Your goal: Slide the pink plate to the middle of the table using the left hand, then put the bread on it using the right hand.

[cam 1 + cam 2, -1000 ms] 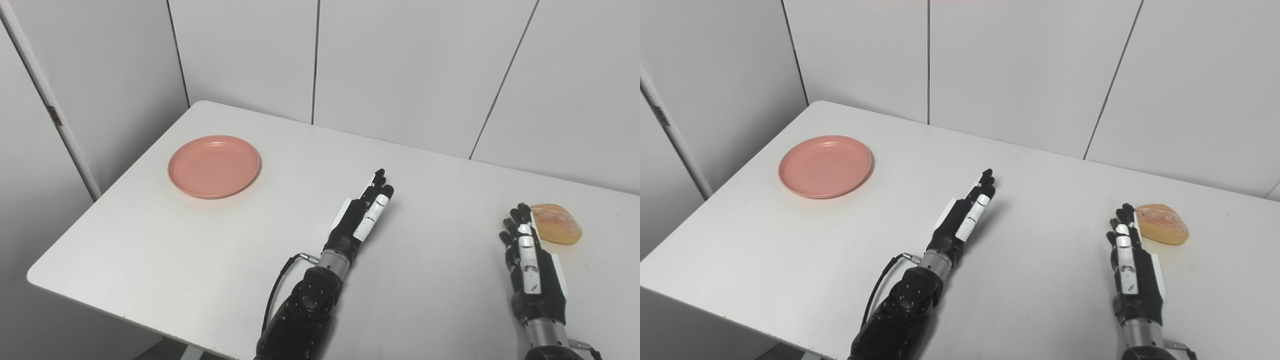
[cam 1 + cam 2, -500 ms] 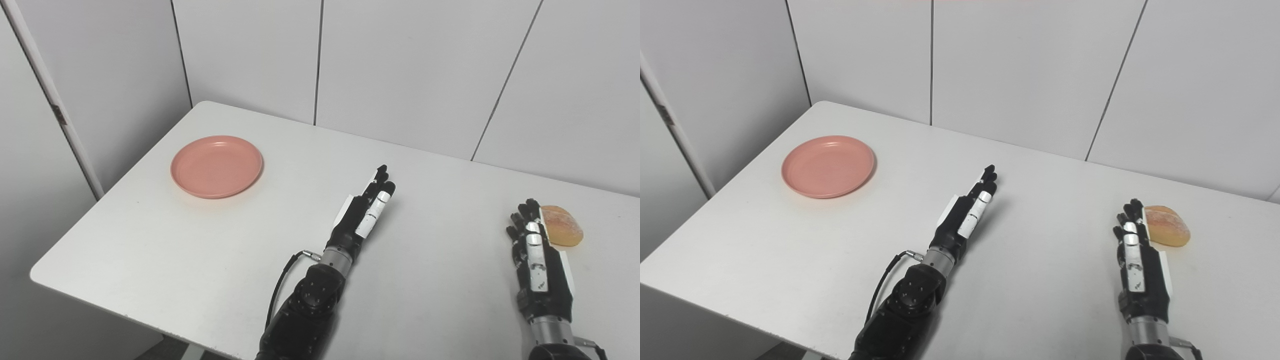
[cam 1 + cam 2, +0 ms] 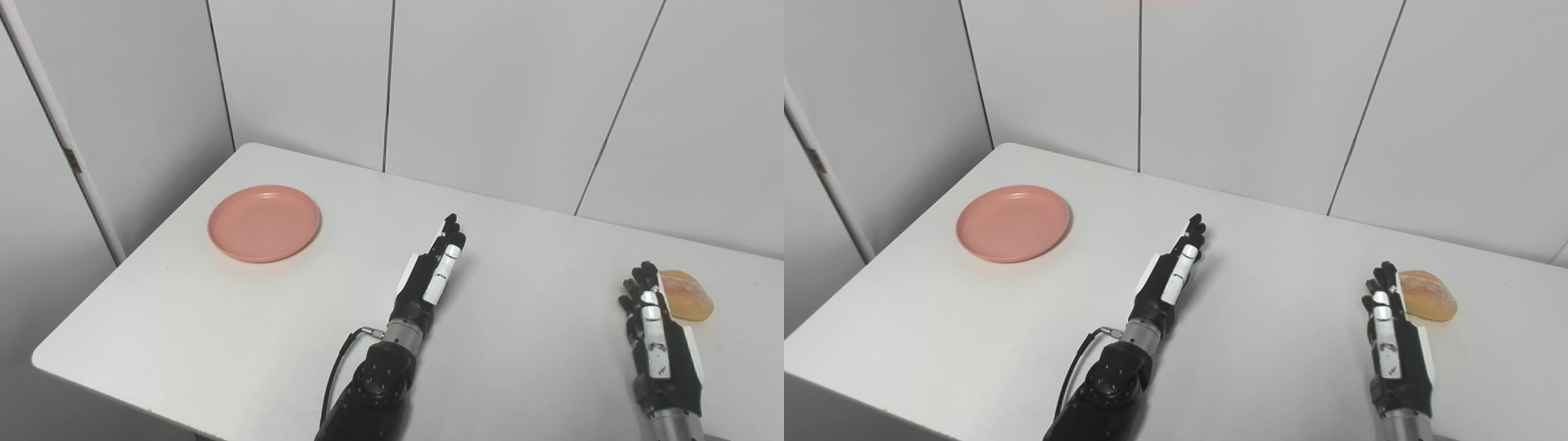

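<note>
The round, shallow pink plastic plate lies flat at the centre-left of the frame, near the left edge of the white table, well apart from both hands. It looks light, stiff and smooth-bottomed, so it should slide easily; pressing fingertips on its raised rim or inner face at the side away from the table's middle and pushing seems the sensible hold, with care that it does not skate or tip. The golden-brown crusty bread roll sits at the right of the frame; it looks light and somewhat yielding, best taken across its sides with a gentle wrap. The black left hand is stretched out flat at the frame's centre, fingers straight and together, holding nothing. The black right hand stands at lower right, fingers extended and empty, its fingertips just beside the roll. The right eye view shows slightly more of the roll clear of the fingers; whether they touch it I cannot tell.
</note>
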You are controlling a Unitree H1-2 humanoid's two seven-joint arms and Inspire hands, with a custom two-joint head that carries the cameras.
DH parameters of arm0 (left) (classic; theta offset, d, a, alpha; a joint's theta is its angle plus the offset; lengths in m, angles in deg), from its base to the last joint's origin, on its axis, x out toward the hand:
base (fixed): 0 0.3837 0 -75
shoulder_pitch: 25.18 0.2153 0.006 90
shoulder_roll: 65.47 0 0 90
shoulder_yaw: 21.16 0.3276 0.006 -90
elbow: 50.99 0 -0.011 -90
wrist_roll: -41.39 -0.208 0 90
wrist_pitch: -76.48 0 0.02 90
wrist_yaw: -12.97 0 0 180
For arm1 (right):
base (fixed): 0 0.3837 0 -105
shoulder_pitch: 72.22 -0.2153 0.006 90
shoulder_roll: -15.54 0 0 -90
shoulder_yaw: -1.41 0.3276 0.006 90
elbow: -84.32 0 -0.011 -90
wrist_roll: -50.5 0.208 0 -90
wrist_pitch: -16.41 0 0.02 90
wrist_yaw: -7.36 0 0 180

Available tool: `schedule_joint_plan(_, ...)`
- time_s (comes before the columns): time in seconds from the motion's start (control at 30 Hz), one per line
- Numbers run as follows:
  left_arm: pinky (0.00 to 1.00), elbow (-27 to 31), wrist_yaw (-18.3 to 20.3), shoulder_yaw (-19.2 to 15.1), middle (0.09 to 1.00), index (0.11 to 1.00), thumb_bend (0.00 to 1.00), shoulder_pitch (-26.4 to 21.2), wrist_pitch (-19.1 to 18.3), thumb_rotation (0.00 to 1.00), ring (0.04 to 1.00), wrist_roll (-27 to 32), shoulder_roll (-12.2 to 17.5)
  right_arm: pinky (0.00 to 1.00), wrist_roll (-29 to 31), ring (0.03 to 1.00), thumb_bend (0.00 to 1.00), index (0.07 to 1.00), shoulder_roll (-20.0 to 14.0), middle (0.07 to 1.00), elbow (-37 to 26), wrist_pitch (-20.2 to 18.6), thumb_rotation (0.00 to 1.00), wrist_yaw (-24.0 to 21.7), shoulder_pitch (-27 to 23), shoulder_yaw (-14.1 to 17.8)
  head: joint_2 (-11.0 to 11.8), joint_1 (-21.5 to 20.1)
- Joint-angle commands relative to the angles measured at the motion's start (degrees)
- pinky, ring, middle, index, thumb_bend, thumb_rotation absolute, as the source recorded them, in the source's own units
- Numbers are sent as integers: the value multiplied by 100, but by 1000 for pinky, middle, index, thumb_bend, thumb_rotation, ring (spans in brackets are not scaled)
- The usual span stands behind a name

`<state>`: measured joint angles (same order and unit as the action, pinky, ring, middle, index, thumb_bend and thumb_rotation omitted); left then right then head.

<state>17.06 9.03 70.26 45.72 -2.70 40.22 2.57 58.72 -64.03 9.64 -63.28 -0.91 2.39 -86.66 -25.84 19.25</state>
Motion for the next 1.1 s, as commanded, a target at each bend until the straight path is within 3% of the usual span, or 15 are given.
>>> schedule_joint_plan(0.0,1000,106,-30,-59,1000,1000,660,-86,236,1000,1000,33,38,1000,-6,1000,596,1000,60,1000,-1,219,897,-22,137,-24,-12,16)
schedule_joint_plan(0.5,1000,873,216,-371,988,991,690,-177,-202,1000,997,621,218,1000,-35,1000,583,1000,54,1000,-23,148,913,4,140,-24,-78,98)
schedule_joint_plan(0.67,1000,1194,194,-500,977,979,722,-246,-553,1000,993,789,337,1000,8,1000,596,1000,42,1000,44,136,903,-32,100,-12,-65,238)
schedule_joint_plan(0.9,958,1307,105,-762,942,929,730,-329,-528,1000,944,886,436,1000,94,1000,583,1000,45,1000,179,254,895,-123,52,-11,-3,318)
schedule_joint_plan(1.07,933,1539,125,-959,923,908,739,-386,-717,1000,925,1055,597,1000,88,1000,598,1000,60,1000,209,254,885,-124,40,-3,18,288)
